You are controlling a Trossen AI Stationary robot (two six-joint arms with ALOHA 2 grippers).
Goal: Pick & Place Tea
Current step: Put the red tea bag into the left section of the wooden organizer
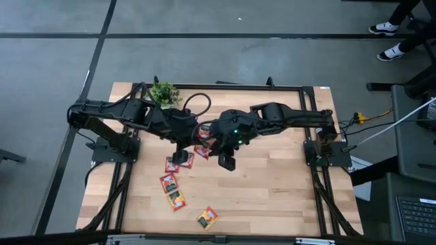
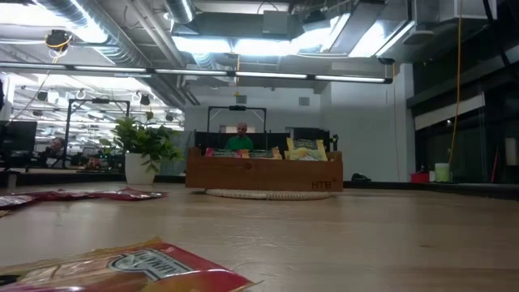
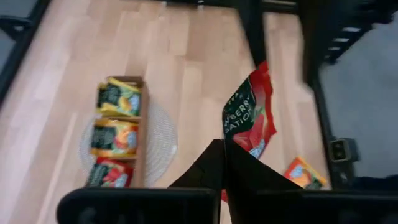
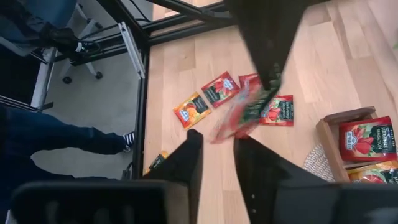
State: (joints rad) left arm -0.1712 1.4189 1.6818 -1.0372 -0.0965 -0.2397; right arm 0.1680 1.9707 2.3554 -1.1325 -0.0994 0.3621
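Fingers of my left gripper [image 3: 224,163] pinch shut on a glossy red tea sachet [image 3: 250,118] above bare pale planks, my right gripper [image 4: 216,160] parted and empty alongside, flat square sachets [image 1: 174,190] scattered below, wooden tray [image 3: 138,134] near.

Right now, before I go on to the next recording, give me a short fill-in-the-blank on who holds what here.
1. The left gripper is shut on a ____ tea sachet.
2. The right gripper has its fingers ____, with nothing between them.
3. The wooden tray rests on a round woven ____.
4. Several loose sachets lie flat on the ____.

Missing words: red; open; mat; table
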